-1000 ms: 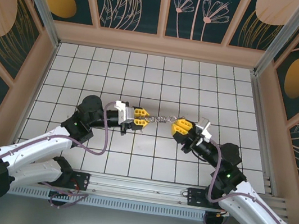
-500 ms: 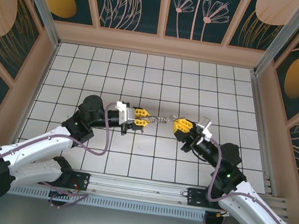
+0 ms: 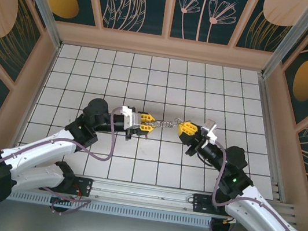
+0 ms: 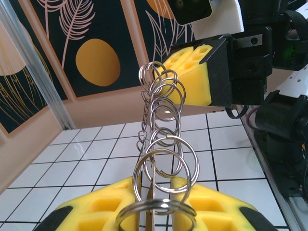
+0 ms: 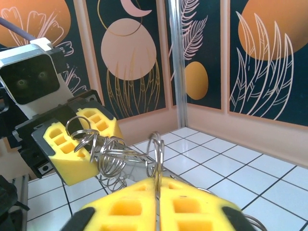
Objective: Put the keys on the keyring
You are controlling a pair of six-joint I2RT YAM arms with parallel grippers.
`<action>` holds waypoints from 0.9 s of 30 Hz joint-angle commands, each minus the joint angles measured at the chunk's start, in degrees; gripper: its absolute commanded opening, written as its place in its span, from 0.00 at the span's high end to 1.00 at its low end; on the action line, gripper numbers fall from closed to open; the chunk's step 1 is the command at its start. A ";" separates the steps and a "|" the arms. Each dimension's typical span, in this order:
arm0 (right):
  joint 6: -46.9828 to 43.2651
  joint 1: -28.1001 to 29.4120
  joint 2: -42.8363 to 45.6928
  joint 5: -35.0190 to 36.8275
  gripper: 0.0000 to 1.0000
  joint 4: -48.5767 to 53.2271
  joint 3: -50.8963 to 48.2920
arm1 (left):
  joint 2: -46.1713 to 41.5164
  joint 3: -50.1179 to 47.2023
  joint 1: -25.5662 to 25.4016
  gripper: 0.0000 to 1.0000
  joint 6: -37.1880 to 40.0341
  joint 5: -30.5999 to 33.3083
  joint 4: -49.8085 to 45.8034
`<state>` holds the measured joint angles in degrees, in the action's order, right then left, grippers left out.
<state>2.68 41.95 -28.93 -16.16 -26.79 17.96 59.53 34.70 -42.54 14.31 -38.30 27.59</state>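
L jaws, R jaws each pinched shut on keyring chain (image 3: 166, 123) ends; chain strung btwn.

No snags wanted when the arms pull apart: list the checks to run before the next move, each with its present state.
1. Grip of the left pincer on one end of the ring chain: ok, shut on the end ring.
2. Grip of the right pincer on the other end: ok, ring clamped edge-on.
3. Chain off the tiled floor: ok.
4. Pincers apart, not touching: ok.
5. Rings untangled: cannot tell, they overlap in a bunch near the left pincer.
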 commanded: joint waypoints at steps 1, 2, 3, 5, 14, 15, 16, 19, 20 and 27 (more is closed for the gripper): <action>-0.83 -0.47 0.49 1.35 0.96 -1.37 1.56 | -1.04 -0.40 -0.52 1.00 0.48 0.57 1.92; -1.38 -0.47 0.51 1.31 0.99 -0.81 1.72 | -1.16 -0.70 -0.52 1.00 0.16 0.82 2.03; -2.15 -0.54 0.54 1.46 1.00 0.20 2.06 | -1.37 -0.90 -0.46 1.00 -0.15 0.79 2.04; -4.10 -0.56 0.64 1.62 1.00 1.92 2.52 | -1.90 -1.53 -0.52 0.99 -1.08 0.80 2.00; -13.31 -0.65 -1.15 -1.46 1.00 4.79 4.23 | -5.98 -1.92 -0.51 0.46 -1.96 0.47 -6.61; -14.17 -0.66 -1.65 -1.59 1.00 4.82 4.30 | -6.53 -1.56 -0.47 0.43 -1.95 0.28 -7.52; -15.09 -0.71 -2.21 -1.83 1.00 4.66 4.37 | -7.31 -1.28 -0.51 0.38 -1.87 -0.22 -8.39; -16.83 -0.82 -3.66 -2.49 1.00 3.90 4.54 | -8.62 0.50 -0.51 0.32 -1.07 -0.11 -11.66; -17.40 -0.82 -4.04 -3.05 1.00 3.72 4.54 | -8.72 1.28 -0.52 0.32 -0.67 0.77 -12.80; -18.86 -0.93 -5.37 -5.75 1.00 1.60 3.24 | -3.37 5.15 -0.50 0.44 0.95 4.52 -16.03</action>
<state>-14.37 41.54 -34.57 -19.22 -20.60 20.25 53.63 37.36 -42.81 14.13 -34.85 14.37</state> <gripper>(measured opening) 0.051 0.580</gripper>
